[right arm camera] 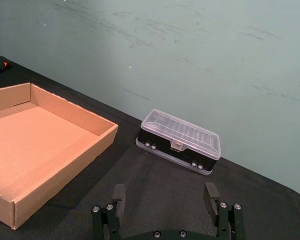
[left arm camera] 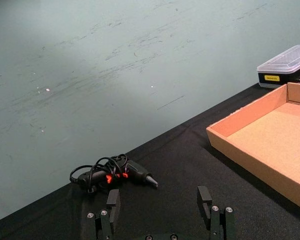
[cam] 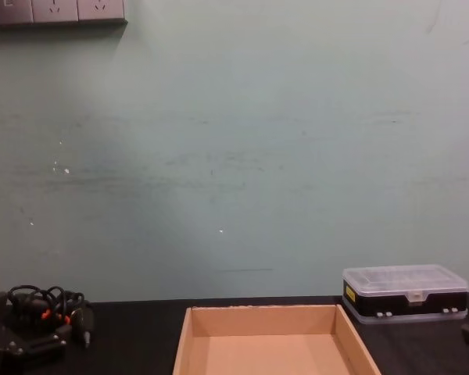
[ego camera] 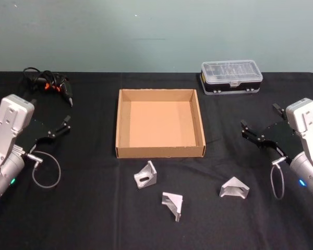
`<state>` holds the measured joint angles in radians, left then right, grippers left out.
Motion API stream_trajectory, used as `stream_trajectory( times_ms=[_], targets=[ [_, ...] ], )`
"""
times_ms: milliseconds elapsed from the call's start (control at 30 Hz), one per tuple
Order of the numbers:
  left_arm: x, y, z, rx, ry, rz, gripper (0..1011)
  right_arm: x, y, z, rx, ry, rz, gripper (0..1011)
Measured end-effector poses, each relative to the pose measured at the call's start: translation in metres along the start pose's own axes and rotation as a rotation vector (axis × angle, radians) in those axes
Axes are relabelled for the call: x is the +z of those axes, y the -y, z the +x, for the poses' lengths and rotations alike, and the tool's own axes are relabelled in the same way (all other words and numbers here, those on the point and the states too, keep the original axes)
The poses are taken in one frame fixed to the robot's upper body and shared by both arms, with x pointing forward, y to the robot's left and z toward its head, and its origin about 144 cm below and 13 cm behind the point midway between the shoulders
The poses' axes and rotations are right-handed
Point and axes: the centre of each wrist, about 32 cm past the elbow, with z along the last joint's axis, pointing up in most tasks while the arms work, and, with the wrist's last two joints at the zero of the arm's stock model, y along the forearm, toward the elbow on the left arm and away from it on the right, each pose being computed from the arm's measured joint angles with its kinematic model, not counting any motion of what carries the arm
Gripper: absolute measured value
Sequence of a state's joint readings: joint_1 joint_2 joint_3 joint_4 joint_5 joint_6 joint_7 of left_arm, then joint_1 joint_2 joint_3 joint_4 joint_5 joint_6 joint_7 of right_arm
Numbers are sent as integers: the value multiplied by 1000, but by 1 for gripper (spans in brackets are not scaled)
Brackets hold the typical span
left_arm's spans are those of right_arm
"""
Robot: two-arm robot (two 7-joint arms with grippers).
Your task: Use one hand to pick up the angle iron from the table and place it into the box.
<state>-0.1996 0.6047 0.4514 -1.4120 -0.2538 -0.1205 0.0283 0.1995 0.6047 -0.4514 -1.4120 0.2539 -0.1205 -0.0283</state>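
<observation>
Three silver angle irons lie on the black table [ego camera: 94,219] in front of the box: one on the left [ego camera: 146,175], one in the middle [ego camera: 173,204], one on the right [ego camera: 234,189]. The tan cardboard box [ego camera: 160,151] sits at the table's centre with nothing inside; its walls also show in the wrist views [left arm camera: 250,165] [right arm camera: 65,177] and the chest view [cam: 262,320]. My left gripper [ego camera: 51,112] [left arm camera: 159,197] hovers open at the left, away from the irons. My right gripper [ego camera: 261,117] [right arm camera: 164,192] hovers open at the right, holding nothing.
A clear-lidded black case [ego camera: 231,76] [right arm camera: 180,140] [cam: 404,293] stands at the back right behind the box. A black corded tool with orange marks [ego camera: 49,85] [left arm camera: 115,172] [cam: 47,305] lies at the back left. A green wall closes off the table's far edge.
</observation>
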Motion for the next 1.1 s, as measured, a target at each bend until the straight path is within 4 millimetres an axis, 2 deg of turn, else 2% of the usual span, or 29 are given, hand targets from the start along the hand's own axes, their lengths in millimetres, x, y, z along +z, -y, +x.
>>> stream_trajectory(
  times_ms=[633,800,1100],
  targets=[
    [0,0,0,0,0,0,1011,-1,1,1,3,-6,6,1000],
    [0,0,0,0,0,0,1012,0,10,0,37,-34,18,1000],
    [0,0,0,0,0,0,1011,20,42,1,178,-92,51,1000]
  ],
)
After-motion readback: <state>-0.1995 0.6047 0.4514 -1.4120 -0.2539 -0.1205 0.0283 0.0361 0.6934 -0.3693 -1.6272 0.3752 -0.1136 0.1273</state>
